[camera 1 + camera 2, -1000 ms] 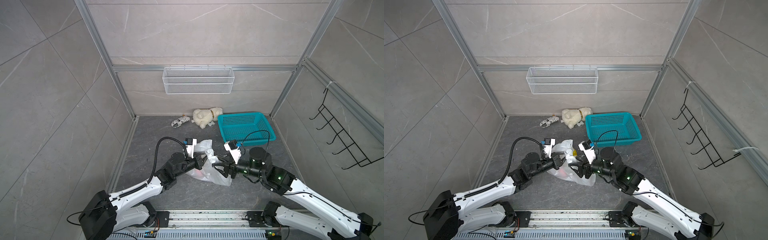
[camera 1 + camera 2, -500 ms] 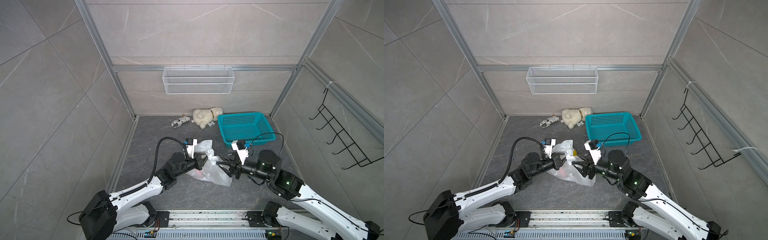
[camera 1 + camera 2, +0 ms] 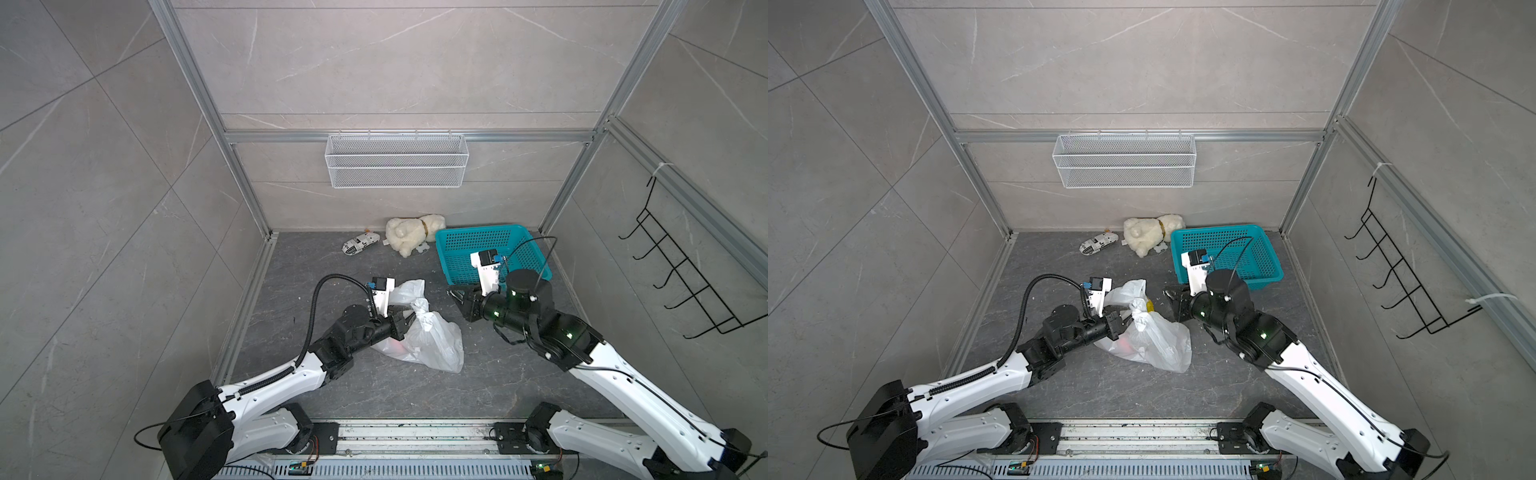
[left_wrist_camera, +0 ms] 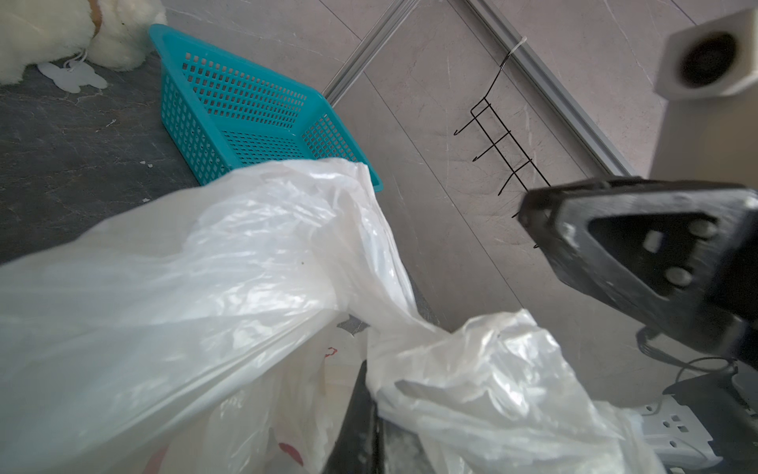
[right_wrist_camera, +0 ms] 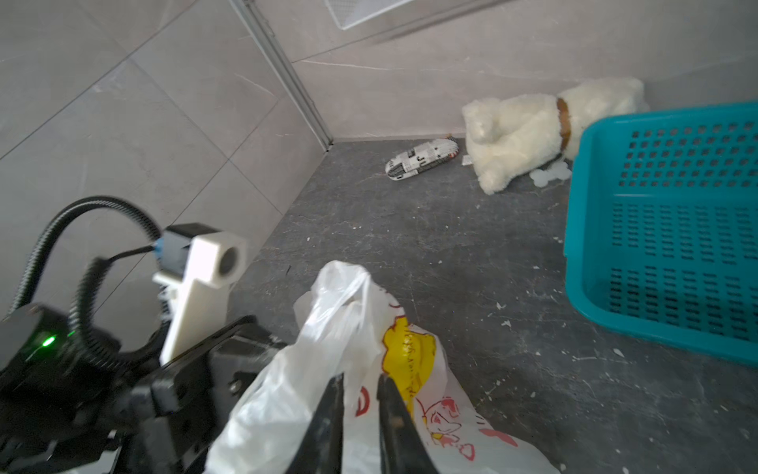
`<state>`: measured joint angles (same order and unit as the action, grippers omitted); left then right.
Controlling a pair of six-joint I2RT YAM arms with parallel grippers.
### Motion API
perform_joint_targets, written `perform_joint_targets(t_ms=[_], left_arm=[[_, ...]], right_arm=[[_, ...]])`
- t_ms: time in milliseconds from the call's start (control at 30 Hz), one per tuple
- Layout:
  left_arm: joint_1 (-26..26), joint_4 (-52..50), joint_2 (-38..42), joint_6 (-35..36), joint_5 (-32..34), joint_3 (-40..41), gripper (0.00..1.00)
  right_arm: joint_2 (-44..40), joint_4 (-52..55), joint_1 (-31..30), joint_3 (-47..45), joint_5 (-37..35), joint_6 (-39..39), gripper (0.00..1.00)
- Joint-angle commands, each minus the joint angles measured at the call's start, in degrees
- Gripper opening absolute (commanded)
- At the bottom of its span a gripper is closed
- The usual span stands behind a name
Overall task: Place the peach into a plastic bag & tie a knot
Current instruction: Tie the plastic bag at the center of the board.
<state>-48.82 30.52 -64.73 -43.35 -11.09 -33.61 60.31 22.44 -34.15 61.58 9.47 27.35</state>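
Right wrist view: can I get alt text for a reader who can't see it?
A white plastic bag with yellow and red cartoon print fills the foreground, the left gripper shut on its neck; the right gripper, slightly open, points at it empty. Behind: a teal basket, plush toy, printed packet.

The dark grey, stone-patterned desk [image 3: 316,266] carries the plastic bag [image 3: 432,340] near its middle. Along the back wall lie a black-and-white printed packet [image 3: 360,243], a cream plush dog [image 3: 409,235] on its side, and a teal perforated basket [image 3: 482,229] touching the plush. A small flat white tag [image 3: 423,248] lies beside the plush. White specks [image 5: 502,305] dot the surface.
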Motion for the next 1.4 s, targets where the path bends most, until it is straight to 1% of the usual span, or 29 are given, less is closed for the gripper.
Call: perform_joint_targets(t_ms=[0, 200, 300, 400, 533, 733, 867, 1000, 1167, 1233, 1367], left_arm=[[-0.1, 2.9, 1.1, 0.3, -0.6, -1.3, 0.0], [-0.4, 2.9, 0.9, 0.9, -0.6, -1.5, 0.0], [-0.5, 2.7, 0.8, 1.3, -0.5, -1.9, 0.0], [-0.7, 2.3, 0.7, 2.0, -0.4, -2.0, 0.0], [-1.2, 2.0, 0.6, 2.7, 0.2, -2.1, 0.0], [-2.1, 2.1, 0.4, 3.8, 1.8, -2.6, 0.0], [-2.4, 3.2, -0.3, 4.2, 1.9, -2.8, 0.0], [-2.6, 4.0, -0.4, 4.8, 2.2, -2.5, 0.0], [-2.8, 4.3, -0.1, 5.6, 2.7, -2.1, 0.0], [-2.9, 4.4, -0.1, 5.9, 2.8, -2.0, 0.0], [-3.3, 4.4, -0.4, 6.6, 2.9, -2.1, 0.0]], right_arm=[[5.3, 3.4, 5.2, 1.4, 15.2, 5.4, 0.17], [14.1, -2.4, 6.6, 1.8, 34.5, 7.7, 0.18], [16.0, -5.8, 6.6, 0.3, 39.3, 9.4, 0.22], [16.1, -12.1, 7.1, -1.9, 43.4, 13.4, 0.27], [15.8, -12.5, 7.7, -1.7, 45.0, 14.0, 0.29], [16.8, -13.4, 8.2, -2.9, 49.0, 14.5, 0.27], [16.5, -9.9, 9.3, -3.2, 47.0, 12.5, 0.27], [14.5, -9.2, 11.7, -4.9, 45.8, 13.1, 0.34], [12.5, -8.4, 14.0, -6.1, 45.1, 13.8, 0.37], [12.4, -7.0, 14.2, -6.0, 45.2, 13.1, 0.36], [13.3, -7.5, 14.3, -6.4, 48.4, 12.8, 0.29]])
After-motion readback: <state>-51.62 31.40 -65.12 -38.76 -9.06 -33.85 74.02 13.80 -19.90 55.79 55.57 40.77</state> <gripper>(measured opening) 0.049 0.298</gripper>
